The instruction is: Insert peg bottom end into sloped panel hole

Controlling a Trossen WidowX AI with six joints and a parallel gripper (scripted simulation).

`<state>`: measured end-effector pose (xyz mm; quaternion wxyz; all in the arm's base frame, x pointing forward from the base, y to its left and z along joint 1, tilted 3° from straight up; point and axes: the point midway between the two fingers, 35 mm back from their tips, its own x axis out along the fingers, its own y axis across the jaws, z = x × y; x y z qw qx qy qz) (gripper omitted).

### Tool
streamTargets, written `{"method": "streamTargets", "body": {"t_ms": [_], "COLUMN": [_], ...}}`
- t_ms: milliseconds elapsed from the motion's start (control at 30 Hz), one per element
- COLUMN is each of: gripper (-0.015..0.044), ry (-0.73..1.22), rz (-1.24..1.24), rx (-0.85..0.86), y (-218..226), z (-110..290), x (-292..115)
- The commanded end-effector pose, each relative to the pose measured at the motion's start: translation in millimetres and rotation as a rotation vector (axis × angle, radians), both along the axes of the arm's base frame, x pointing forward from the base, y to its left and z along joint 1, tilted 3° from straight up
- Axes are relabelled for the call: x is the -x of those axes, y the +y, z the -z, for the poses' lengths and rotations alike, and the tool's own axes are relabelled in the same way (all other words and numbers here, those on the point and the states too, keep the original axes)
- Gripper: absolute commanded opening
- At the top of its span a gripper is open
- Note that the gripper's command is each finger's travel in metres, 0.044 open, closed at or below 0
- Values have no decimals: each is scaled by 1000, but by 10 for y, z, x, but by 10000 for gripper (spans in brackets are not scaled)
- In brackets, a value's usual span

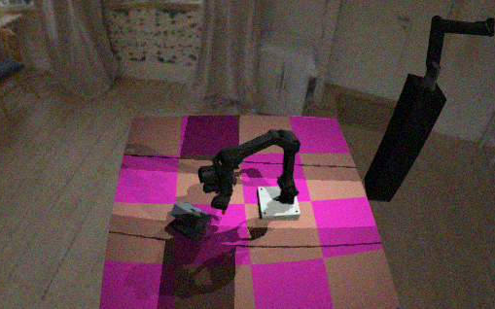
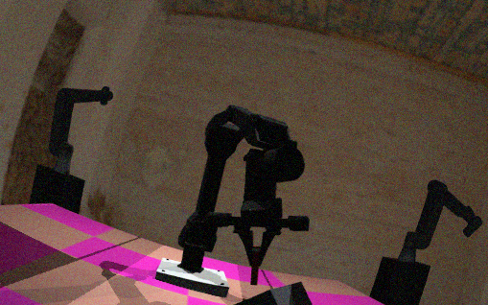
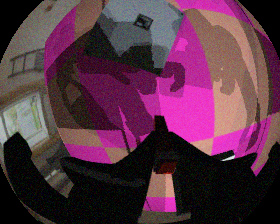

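Your black parallel-jaw gripper [image 2: 256,256] is clamped on the small dark reddish peg [image 2: 254,269], which hangs from the fingertips above the pink-and-tan checkered table top [image 1: 284,272] — the wrist view shows its red end between the jaws. The grey sloped panel [image 1: 189,219] sits just beside and ahead, its small dark hole [image 3: 143,22] on the upper face. Carry the peg over, tilt the wrist so the peg's axis runs along the hole's direction, and line up before pushing — don't slide along the face. The peg's cross-section is too blurred to judge, so check for flats first. Push steadily until it bottoms.
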<state>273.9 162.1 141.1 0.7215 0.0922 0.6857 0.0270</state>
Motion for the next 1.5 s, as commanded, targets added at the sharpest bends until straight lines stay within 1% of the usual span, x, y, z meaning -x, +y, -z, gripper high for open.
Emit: {"method": "streamTargets", "body": {"t_ms": [0,1467], "gripper": [0,0], "ry": [-3,-57], "rz": [13,174], "rx": [-28,-282], "y": [-8,-280], "z": [-23,-248], "x": [-39,-445]}}
